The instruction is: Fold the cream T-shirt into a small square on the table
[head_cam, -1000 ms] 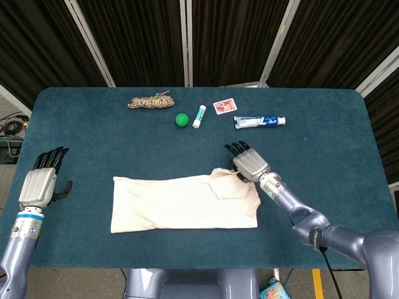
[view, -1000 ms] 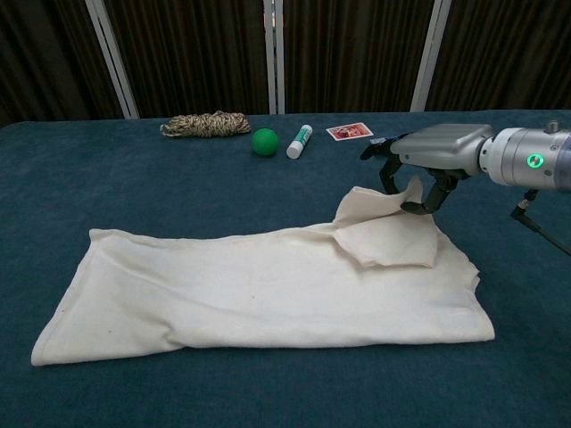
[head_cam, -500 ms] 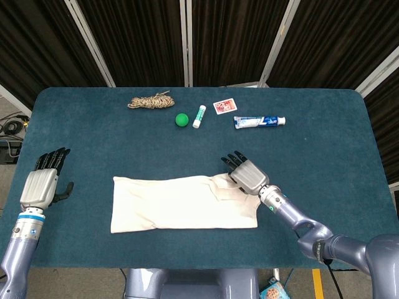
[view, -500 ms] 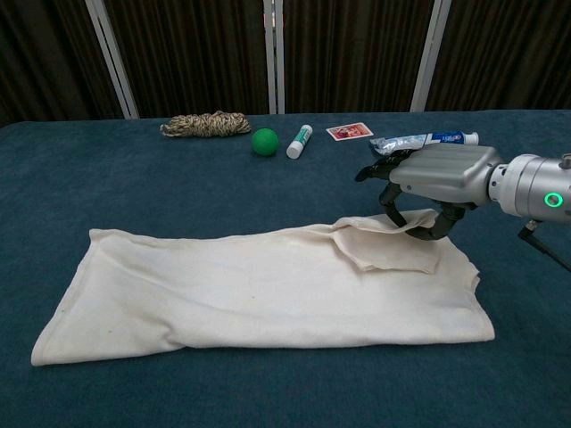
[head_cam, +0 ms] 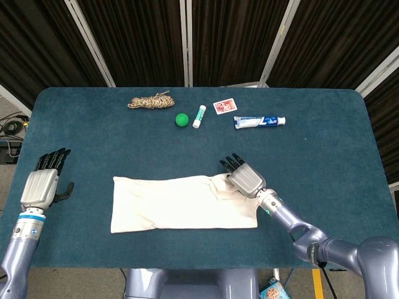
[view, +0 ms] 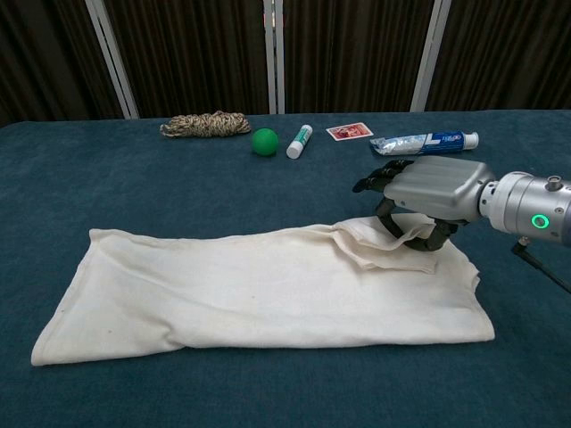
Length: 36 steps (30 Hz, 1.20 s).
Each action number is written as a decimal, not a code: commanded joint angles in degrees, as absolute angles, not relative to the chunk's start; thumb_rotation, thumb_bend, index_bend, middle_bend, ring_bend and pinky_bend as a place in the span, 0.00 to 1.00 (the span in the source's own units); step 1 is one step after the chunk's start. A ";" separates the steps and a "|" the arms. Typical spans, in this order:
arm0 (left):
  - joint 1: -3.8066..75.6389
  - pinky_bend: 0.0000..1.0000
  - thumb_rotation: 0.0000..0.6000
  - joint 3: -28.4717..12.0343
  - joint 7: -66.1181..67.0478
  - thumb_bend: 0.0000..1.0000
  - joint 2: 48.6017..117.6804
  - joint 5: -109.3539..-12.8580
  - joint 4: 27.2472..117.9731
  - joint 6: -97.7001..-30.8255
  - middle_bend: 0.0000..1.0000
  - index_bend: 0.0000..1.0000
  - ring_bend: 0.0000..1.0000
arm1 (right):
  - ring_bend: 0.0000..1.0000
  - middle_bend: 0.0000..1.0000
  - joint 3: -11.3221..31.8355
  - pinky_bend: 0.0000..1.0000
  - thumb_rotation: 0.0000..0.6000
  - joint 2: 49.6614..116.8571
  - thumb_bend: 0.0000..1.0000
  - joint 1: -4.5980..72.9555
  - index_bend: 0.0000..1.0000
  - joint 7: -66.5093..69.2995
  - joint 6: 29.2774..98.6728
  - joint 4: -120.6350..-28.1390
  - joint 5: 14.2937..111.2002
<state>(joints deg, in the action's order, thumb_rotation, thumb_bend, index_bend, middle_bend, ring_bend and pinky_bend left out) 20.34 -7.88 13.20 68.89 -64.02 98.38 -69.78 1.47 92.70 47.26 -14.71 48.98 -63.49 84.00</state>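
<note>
Right hand fingers pinch the cream T-shirt; left hand fingers spread; no writing legible.

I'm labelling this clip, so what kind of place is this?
Probably a robot test or recording booth, not a home: a teal cloth-covered table, black curtains in metal frames behind it, and odd props like a rope coil beside a cream T-shirt.

Head view: high, looking down; chest view: low, near, forward; both share table
</note>
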 commanded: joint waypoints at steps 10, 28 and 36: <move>20.39 0.00 1.00 -7.84 13.19 0.46 68.96 -63.95 98.29 -69.59 0.00 0.00 0.00 | 0.00 0.04 2.72 0.02 1.00 95.62 0.36 47.66 0.73 -16.98 47.31 -59.62 82.06; 20.28 0.00 1.00 -7.90 12.90 0.46 68.71 -64.03 98.42 -69.71 0.00 0.00 0.00 | 0.00 0.00 2.54 0.02 1.00 91.48 0.31 46.68 0.29 -19.20 45.84 -68.28 80.20; 20.16 0.00 1.00 -7.78 12.94 0.46 68.64 -64.51 98.78 -70.06 0.00 0.00 0.00 | 0.00 0.01 1.83 0.01 1.00 88.28 0.33 46.57 0.13 -17.96 45.87 -74.77 81.46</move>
<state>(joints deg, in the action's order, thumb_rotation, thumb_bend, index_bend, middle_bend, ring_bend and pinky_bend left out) 20.18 -7.79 12.93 68.66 -64.49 98.76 -70.04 2.01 88.76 46.56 -18.56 45.81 -74.14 80.99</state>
